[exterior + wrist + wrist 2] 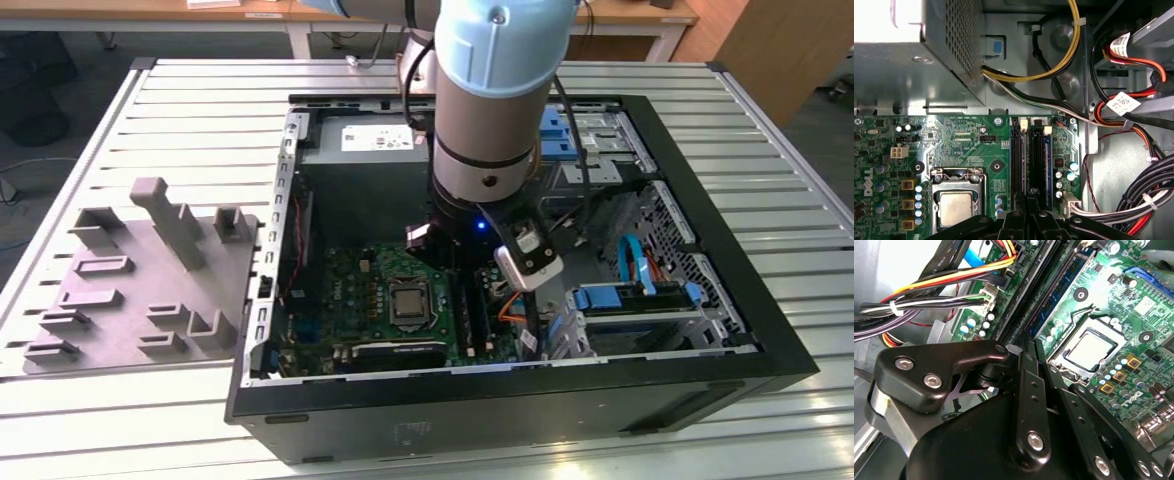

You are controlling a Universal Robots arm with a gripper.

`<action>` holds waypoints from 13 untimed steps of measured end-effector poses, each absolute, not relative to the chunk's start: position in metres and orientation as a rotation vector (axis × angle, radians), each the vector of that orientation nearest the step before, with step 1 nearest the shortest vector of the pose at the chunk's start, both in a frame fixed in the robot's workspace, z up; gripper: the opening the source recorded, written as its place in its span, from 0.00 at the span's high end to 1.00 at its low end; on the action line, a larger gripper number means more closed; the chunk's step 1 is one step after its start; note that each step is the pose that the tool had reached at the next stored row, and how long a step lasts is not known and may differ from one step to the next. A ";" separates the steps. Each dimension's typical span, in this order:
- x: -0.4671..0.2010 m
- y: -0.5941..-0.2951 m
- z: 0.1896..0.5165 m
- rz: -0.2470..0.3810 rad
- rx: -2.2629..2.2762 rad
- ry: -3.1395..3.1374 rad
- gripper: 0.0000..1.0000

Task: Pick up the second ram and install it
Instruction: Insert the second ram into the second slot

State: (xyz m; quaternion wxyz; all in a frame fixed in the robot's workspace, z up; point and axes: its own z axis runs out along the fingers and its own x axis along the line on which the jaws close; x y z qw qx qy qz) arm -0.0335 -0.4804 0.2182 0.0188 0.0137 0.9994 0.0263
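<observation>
The second ram (1024, 150) is a thin blue-green stick with black chips. It stands on edge in a long black motherboard slot beside the CPU socket (956, 207) and shows again in the second wrist view (1064, 287). My gripper (1027, 202) is at the stick's near end, its black fingers (1026, 370) drawn close together on the stick's top edge. In the exterior view the arm's wrist (487, 190) reaches down into the open computer case (694, 350), above the slots (467, 310).
A grey plastic holder block (147, 280) lies on the slatted table at the exterior view's left. Bundled cables (1134, 200) and a metal drive cage (641, 300) crowd one side of the slots. The power supply box (919, 60) is beyond the board.
</observation>
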 end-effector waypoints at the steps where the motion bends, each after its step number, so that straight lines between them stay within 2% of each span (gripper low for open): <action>1: -0.034 -0.480 0.218 0.083 0.043 3.103 0.87; 13: -0.034 -0.480 0.217 0.106 0.043 3.102 0.87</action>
